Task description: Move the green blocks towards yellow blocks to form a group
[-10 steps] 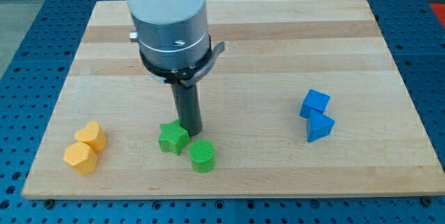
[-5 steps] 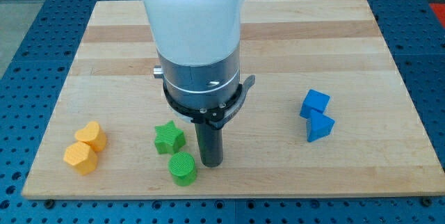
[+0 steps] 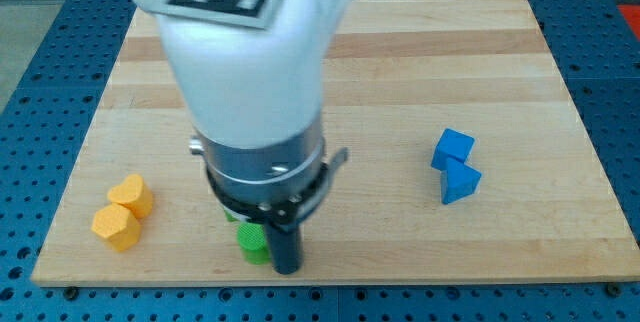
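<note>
Two yellow blocks sit touching at the view's lower left: one [image 3: 132, 194] above, one [image 3: 115, 227] below. My tip [image 3: 287, 268] is near the board's bottom edge. A green block [image 3: 252, 243], only partly visible, lies just left of the rod, touching or nearly touching it. Its shape is a cylinder. The arm's wide body hides the board above it, and the second green block does not show clearly. The green block lies well to the right of the yellow pair.
Two blue blocks, a cube [image 3: 453, 149] and a wedge-like one [image 3: 460, 182], sit touching at the view's right. The wooden board [image 3: 450, 52] lies on a blue perforated table [image 3: 30, 92]. The board's bottom edge runs just below my tip.
The arm has moved down and then left in the view. The green cylinder slid left and down. The green star, visible before, is now hidden by the arm.
</note>
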